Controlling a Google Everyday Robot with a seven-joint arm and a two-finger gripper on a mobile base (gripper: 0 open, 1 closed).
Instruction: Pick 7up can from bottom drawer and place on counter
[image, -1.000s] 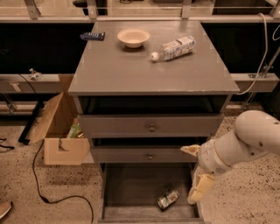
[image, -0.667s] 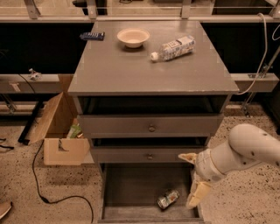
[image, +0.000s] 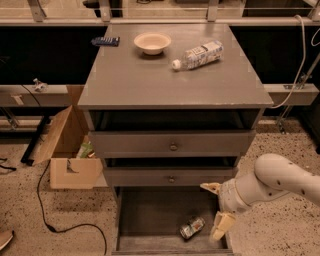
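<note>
The 7up can (image: 192, 227) lies on its side on the dark floor of the open bottom drawer (image: 145, 215), near its front right corner. My gripper (image: 215, 209) hangs over the drawer's right side, just right of the can and a little above it. Its two cream fingers are spread apart and hold nothing. The white arm reaches in from the right. The counter (image: 165, 75) is the flat grey top of the cabinet above.
On the counter lie a clear plastic bottle (image: 198, 55), a cream bowl (image: 152, 43) and a dark remote (image: 105, 41). Two shallower drawers with round knobs (image: 173, 147) sit slightly open above. An open cardboard box (image: 65, 150) and a black cable (image: 47, 210) lie on the floor at left.
My arm and gripper have moved left and down toward the can in the bottom drawer. The can has not moved.
</note>
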